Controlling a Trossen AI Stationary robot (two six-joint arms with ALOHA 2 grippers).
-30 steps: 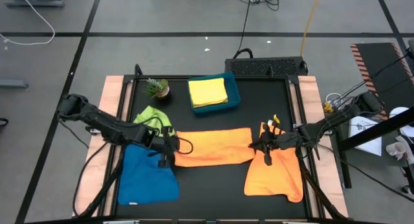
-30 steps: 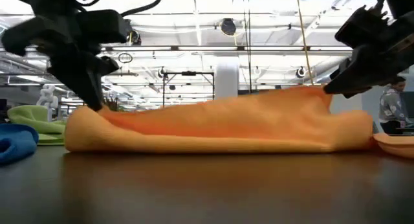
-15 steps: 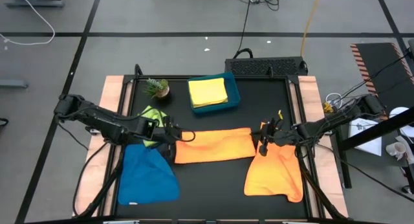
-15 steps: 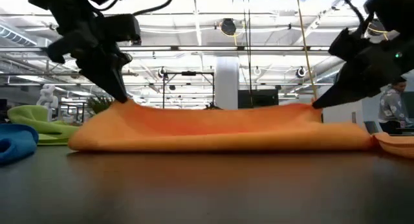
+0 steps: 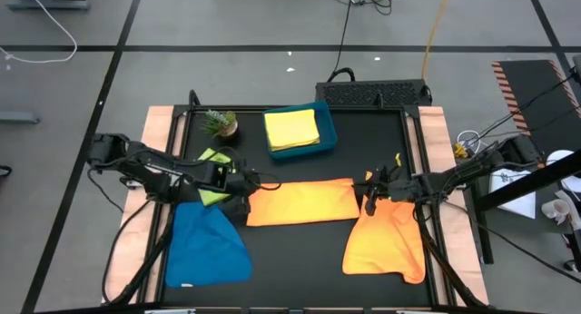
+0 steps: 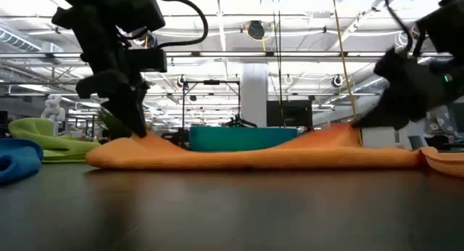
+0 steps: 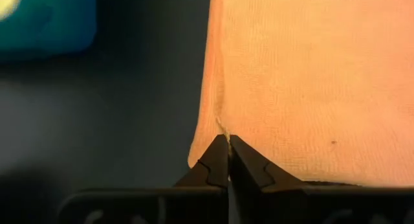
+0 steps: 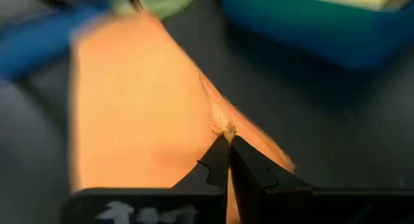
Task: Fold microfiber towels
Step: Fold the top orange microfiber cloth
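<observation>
while the folded orange towel lies mid-worktop, left pincer pinches its left end, right pincer its right end, both clamped tight on cloth.

Overhead, table-level, two close wrist views — all share orange towel.

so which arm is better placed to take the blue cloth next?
Left. Its end effector grips the folded orange microfiber towel beside the blue microfiber cloth; the right end effector holds the towel's far end.
</observation>
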